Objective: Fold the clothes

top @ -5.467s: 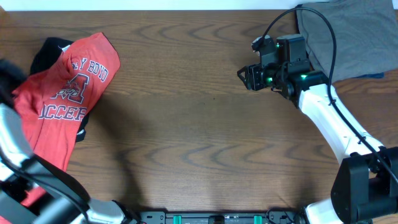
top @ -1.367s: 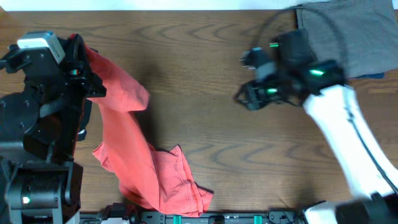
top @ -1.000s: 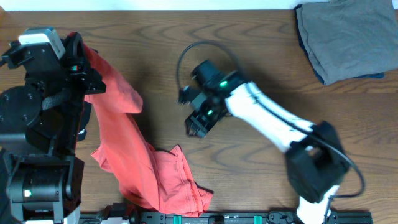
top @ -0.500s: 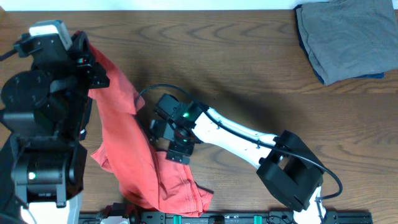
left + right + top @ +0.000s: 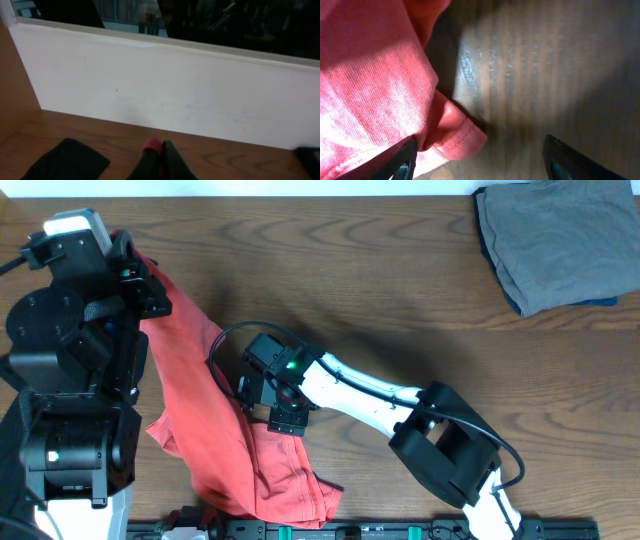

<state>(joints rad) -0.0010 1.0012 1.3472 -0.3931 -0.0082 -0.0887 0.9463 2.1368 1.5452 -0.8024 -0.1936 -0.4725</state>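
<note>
Overhead view: even, diffuse light; the table (image 5: 400,280) is sharp, with a soft shadow beside the right arm (image 5: 360,390) and a faint sheen on the wood. Left wrist view: dim, low contrast, slightly soft; the white wall (image 5: 175,95) reads grey and the dark window (image 5: 225,20) above it is blurred. Right wrist view: bright glare patch on the wood, deep shadow beside the coral-red T-shirt (image 5: 365,75), whose weave is in focus; the right gripper (image 5: 482,160) shows dark and unfocused

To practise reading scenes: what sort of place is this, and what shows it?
Probably a robotics lab bench, not a home: a left arm and right arm at a wooden table, handling a red T-shirt, a folded grey garment set aside, a plain white wall behind.
</note>
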